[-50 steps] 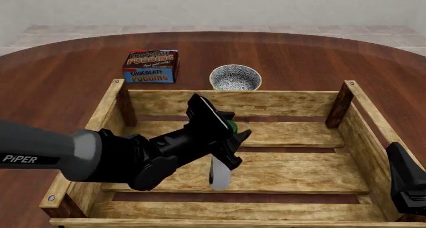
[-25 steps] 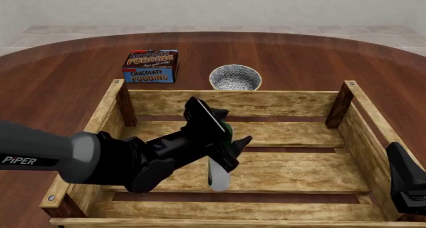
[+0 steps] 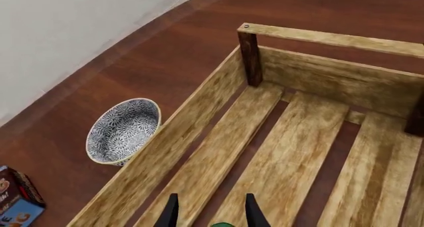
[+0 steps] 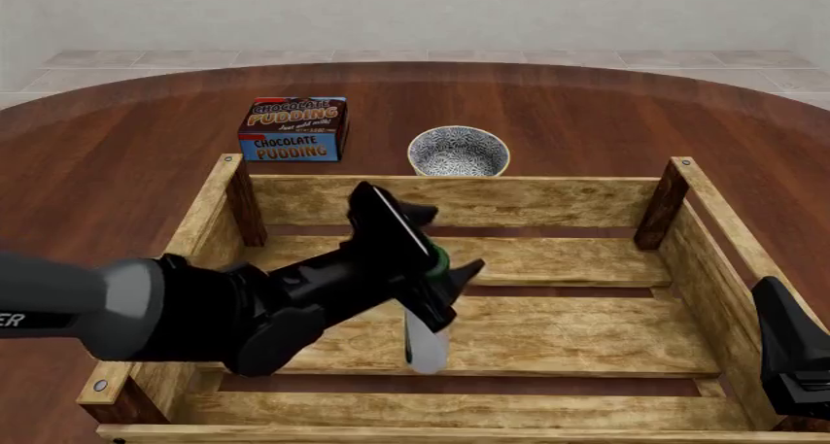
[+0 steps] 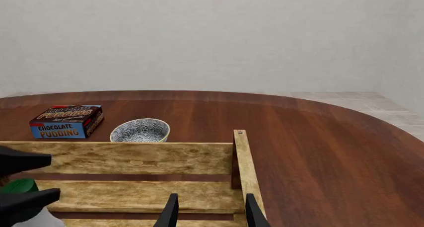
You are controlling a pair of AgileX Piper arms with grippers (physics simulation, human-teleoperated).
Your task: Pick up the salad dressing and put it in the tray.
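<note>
Dark reddish wood makes up the round surface (image 4: 117, 172) before us, with a pale wall and tiled floor behind it.

We see our left claw (image 4: 438, 269) inside the tray (image 4: 467, 203), its two black fingers spread on either side of the green cap of the salad dressing (image 4: 426, 345). From the front we cannot tell for sure whether the pads touch the bottle; in the left wrist view the fingertips (image 3: 170, 214) stand apart with only a sliver of the green cap (image 3: 223, 225) showing between them at the frame's edge, so we read the left claw as released around the neck instead of clenched on it. The bottle stands upright on the tray's slatted bottom, its whitish body reaching down below the claw, roughly in the middle of the tray and a little toward the left side.

Our right claw (image 5: 210, 213) hangs at the tray's near right corner, fingers parted and holding nothing; in the front view only its dark body (image 4: 791, 352) shows at the right edge. Through its camera we see the bottle's cap (image 5: 20, 186) and the left claw's black fingers at the lower left edge.

Outside the tray, just beyond its far wall, sits a speckled bowl (image 4: 458, 152), and to its left, close behind the tray's far left corner, a chocolate pudding box (image 4: 293, 129).
</note>
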